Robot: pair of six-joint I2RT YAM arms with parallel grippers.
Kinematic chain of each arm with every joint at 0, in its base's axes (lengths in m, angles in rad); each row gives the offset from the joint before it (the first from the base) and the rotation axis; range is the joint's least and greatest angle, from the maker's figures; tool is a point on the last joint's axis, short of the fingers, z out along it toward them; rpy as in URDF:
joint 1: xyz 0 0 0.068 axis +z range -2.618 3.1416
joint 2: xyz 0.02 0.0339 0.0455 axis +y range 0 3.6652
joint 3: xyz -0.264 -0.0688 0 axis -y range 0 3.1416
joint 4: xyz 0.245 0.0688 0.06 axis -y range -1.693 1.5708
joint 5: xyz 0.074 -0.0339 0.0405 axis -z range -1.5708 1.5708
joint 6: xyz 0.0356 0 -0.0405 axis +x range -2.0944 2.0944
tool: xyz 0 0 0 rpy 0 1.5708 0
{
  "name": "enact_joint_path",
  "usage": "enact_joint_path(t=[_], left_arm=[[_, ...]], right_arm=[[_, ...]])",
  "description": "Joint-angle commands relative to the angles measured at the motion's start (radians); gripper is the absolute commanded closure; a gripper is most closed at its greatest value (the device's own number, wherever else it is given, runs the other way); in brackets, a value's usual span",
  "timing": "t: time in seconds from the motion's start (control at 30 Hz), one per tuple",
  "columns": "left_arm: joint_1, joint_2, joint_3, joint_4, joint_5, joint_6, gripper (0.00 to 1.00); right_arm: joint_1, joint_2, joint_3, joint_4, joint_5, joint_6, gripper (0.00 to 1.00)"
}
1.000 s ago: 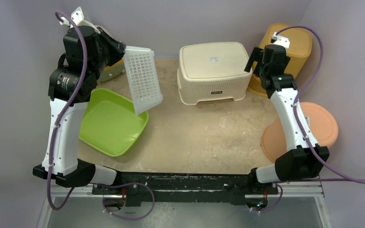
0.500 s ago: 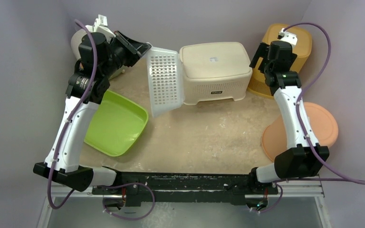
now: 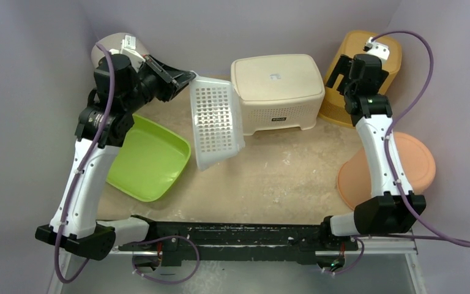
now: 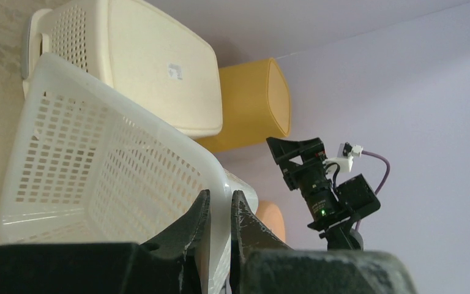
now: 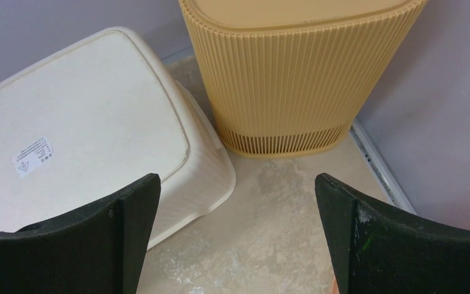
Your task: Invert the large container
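My left gripper [image 3: 190, 76] is shut on the rim of a white perforated basket [image 3: 216, 122] and holds it tilted on its side above the table, its open face turned down and to the left. The basket leans close against the cream container [image 3: 275, 76], which stands at the back centre. In the left wrist view the fingers [image 4: 199, 214] pinch the basket's rim [image 4: 85, 159]. My right gripper [image 3: 336, 67] is open and empty, hovering between the cream container [image 5: 79, 122] and a ribbed yellow bin [image 5: 294, 73].
A green tray [image 3: 147, 162] lies to the left of the basket. The yellow bin [image 3: 391, 61] stands in the back right corner. An orange round lid [image 3: 413, 162] lies at the right edge. A pale round object [image 3: 101, 52] sits behind the left arm.
My left arm swung the white basket to the right, from over the green tray to beside the cream container, and tipped it further over. My right gripper moved slightly back and right.
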Motion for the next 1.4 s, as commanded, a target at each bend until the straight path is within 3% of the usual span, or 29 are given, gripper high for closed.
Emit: enact_joint_path(t=[0.0, 0.13, 0.33, 0.63, 0.83, 1.1, 1.37], left_arm=[[-0.001, -0.078, 0.031, -0.036, 0.096, -0.088, 1.0], [-0.001, -0.14, -0.085, -0.029, 0.161, -0.13, 1.0], [-0.004, -0.189, -0.378, 0.369, 0.253, -0.313, 1.0], [-0.066, -0.092, -0.52, 0.761, 0.231, -0.457, 1.0], [-0.121, -0.025, -0.694, 1.026, 0.225, -0.644, 1.0], [-0.138, 0.023, -0.853, 0.961, 0.228, -0.558, 1.0], [-0.139, 0.201, -0.846, 0.801, 0.209, -0.26, 1.0]], right_arm=[[-0.007, -0.056, -0.01, 0.024, -0.007, 0.015, 0.02], [-0.007, -0.066, -0.014, 0.027, -0.021, 0.024, 0.02], [-0.007, -0.075, -0.005, 0.025, -0.02, 0.022, 0.02], [-0.007, -0.078, -0.016, 0.023, 0.006, 0.017, 0.02], [-0.01, -0.078, -0.028, 0.026, 0.021, 0.019, 0.02], [-0.012, -0.073, -0.05, 0.041, 0.02, 0.019, 0.02], [-0.012, -0.059, -0.075, 0.057, 0.008, 0.024, 0.02]])
